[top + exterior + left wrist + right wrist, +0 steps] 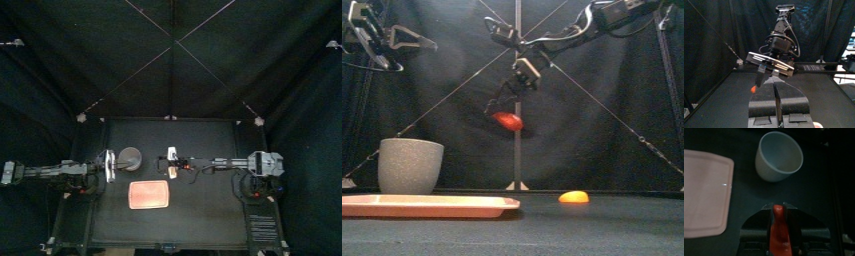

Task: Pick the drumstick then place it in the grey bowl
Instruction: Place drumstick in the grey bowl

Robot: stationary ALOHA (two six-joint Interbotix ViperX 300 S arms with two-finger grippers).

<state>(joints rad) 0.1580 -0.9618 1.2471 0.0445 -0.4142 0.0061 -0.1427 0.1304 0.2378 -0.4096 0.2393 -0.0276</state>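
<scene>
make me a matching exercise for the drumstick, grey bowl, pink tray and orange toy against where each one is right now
Things
1. drumstick
2. grey bowl
3. pink tray
4. orange toy

Places
A. lying flat on the table, nothing on it
B. held in the air by the right hand
C. lying alone on the table, to the right of the tray in the front view
D. standing upright on the table, behind the tray

Pairs: 1-B, 2-D, 3-A, 4-C
</scene>
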